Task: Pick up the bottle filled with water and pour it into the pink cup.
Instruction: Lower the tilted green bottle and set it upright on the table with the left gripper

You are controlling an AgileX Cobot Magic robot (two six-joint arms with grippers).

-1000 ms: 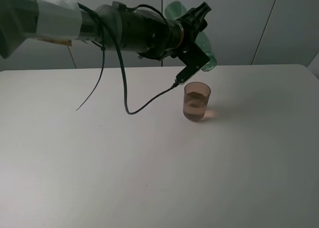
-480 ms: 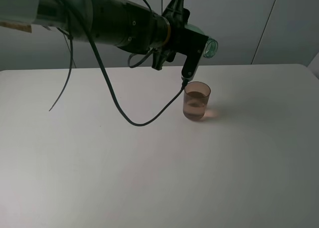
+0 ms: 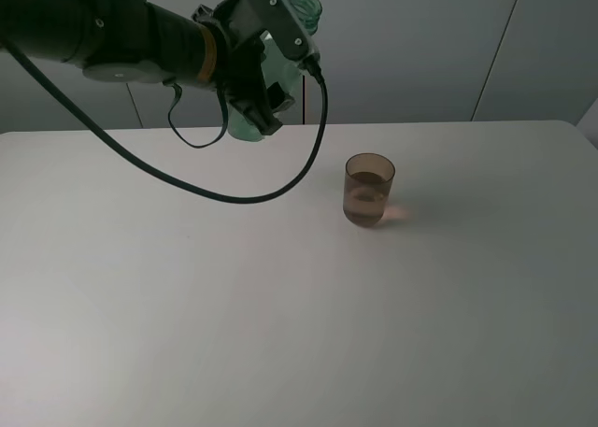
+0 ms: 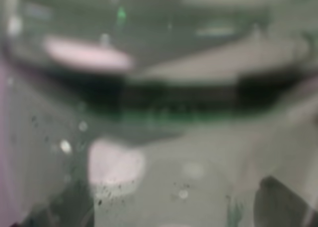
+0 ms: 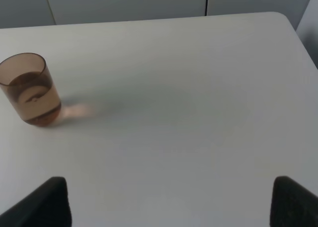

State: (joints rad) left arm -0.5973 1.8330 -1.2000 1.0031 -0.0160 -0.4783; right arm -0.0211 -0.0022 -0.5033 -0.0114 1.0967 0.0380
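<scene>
One bottle [image 3: 280,72] matters here: we see it clamped at its middle in our left gripper [image 3: 257,81], jaws shut on it, held high above the table [image 3: 280,334] with its open neck up and well to the left of the pink cup [image 3: 370,190]. We judge this thin plastic light and easy to squash, wet inside and likely slick, so a firm hold around the mid-body suits it best. Our right gripper [image 5: 169,202] hangs open over bare table, holding nothing, while the cup stands upright, partly filled with water.
</scene>
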